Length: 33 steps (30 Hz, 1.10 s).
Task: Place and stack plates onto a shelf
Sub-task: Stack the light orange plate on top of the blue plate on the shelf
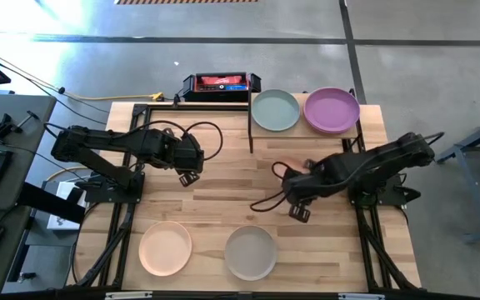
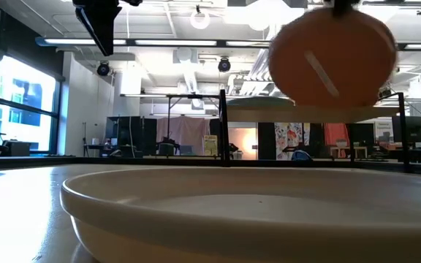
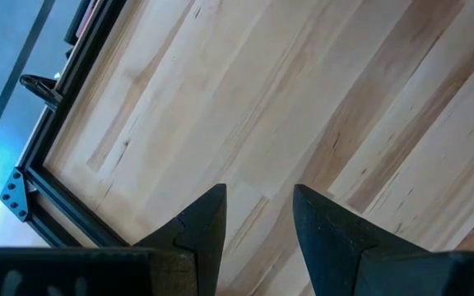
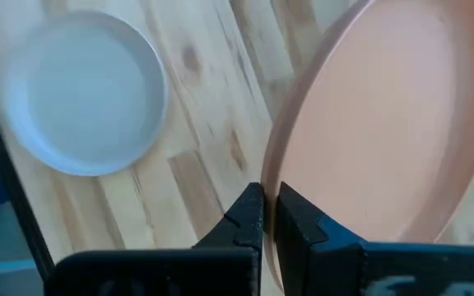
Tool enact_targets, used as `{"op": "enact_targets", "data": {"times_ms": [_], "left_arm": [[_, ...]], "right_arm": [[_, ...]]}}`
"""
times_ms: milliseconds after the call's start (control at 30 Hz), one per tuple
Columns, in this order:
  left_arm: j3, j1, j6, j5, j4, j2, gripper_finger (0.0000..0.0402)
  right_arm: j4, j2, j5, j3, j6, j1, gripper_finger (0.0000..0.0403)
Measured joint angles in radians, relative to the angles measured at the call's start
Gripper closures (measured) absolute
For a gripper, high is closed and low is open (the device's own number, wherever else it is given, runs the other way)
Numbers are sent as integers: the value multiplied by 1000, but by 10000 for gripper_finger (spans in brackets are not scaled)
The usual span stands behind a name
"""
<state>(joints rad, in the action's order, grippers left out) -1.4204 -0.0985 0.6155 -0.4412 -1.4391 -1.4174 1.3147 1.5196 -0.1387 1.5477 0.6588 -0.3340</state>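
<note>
My right gripper (image 4: 268, 215) is shut on an orange plate (image 2: 332, 55), held on edge above the middle of the table; from above only a sliver of the plate (image 1: 294, 167) shows under the arm. My left gripper (image 3: 259, 220) is open and hovers over bare wood left of centre (image 1: 188, 176), touching nothing. A teal plate (image 1: 275, 110) and a purple plate (image 1: 332, 110) lie side by side on the shelf (image 1: 307, 142). A peach plate (image 1: 165, 247) and a pale grey plate (image 1: 251, 252) lie flat near the table's near edge. My right gripper pinches the orange plate by its rim (image 4: 268, 177), one finger on each face. The fingers come from above, pointing down. The plate is lifted clear of the table and hangs on edge below the fingers, its underside turned toward the near edge.
A black-and-red box (image 1: 219, 83) sits at the far edge, left of the shelf's black posts (image 1: 250, 125). Cables loop beside both arms. The pale grey plate (image 2: 254, 212) fills the low view's foreground. Bare wood lies between the two arms.
</note>
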Motion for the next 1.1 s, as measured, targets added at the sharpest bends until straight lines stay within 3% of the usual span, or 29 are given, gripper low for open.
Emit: {"op": "enact_targets", "data": {"times_ms": [300, 533, 767, 1100], "left_arm": [[0, 0, 1, 0, 0, 0, 271], [0, 0, 1, 0, 0, 0, 271], [0, 0, 2, 1, 0, 0, 271], [0, 0, 2, 1, 0, 0, 271]], "right_arm": [[99, -1, -227, 250, -270, 44, 403], [86, -2, -360, 262, -592, 196, 403], [-2, -1, -306, 153, -883, 357, 403], [-173, 0, -172, -7, -1088, 536, 403]]}}
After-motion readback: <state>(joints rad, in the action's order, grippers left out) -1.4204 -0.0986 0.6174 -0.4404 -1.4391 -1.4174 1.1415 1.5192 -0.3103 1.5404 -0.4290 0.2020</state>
